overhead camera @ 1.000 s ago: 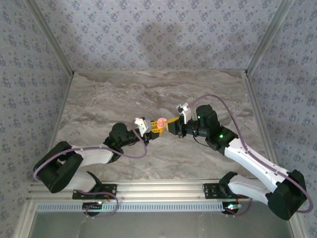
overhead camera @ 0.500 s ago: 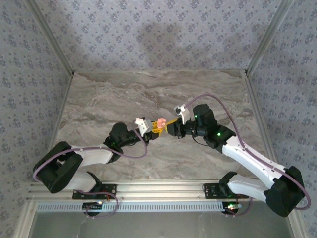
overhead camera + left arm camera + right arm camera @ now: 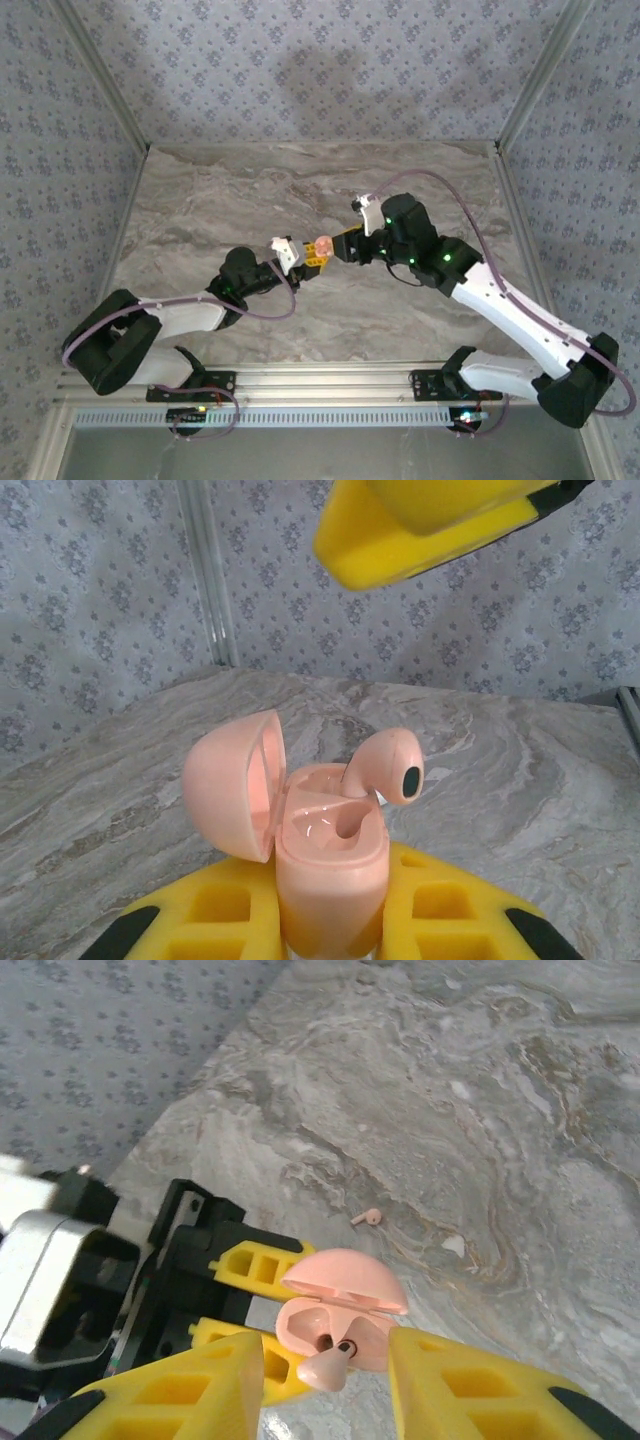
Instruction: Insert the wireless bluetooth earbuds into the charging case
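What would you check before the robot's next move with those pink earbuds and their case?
1. Charging case clamped by left gripper: ok.
2. Case lid open: ok.
3. First earbud fully seated in its slot: cannot tell; its head stands above the rim.
4. Right gripper open and off that earbud: ok.
5. Second earbud in the case: not ok; it lies on the table.

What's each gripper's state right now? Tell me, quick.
Left gripper: closed, holding the charging case.
Right gripper: open, holding nothing; the earbud sits partway in the case.
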Controlling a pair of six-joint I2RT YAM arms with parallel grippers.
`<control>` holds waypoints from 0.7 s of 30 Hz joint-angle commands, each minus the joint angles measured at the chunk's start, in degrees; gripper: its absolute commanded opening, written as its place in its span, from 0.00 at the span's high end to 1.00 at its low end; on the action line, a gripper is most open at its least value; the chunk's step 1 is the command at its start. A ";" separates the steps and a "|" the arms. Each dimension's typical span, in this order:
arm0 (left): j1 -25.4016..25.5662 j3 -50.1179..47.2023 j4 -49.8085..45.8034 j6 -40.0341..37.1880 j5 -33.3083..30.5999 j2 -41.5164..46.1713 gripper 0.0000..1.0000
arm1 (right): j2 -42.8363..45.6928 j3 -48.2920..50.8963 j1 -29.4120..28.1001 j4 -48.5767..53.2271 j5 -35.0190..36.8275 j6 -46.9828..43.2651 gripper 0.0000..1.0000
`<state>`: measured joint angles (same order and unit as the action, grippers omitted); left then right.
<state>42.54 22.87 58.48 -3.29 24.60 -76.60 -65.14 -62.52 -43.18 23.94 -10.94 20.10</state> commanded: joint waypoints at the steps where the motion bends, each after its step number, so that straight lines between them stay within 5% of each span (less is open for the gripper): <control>1: 0.35 0.91 0.41 -1.19 -1.09 1.54 0.85 | -2.68 -3.53 -1.86 8.49 6.23 2.43 0.59; 10: 0.35 0.84 0.23 -1.21 -1.31 2.27 0.85 | -5.97 -4.65 -3.52 6.72 3.02 1.00 0.43; 21: 0.43 0.87 0.11 -1.29 -1.35 2.61 0.86 | -7.34 -4.46 -3.38 9.71 5.83 0.56 0.43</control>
<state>42.54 22.85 57.71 -3.60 23.33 -75.42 -73.01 -65.52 -46.44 31.33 -6.57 21.39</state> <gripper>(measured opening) 0.191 0.578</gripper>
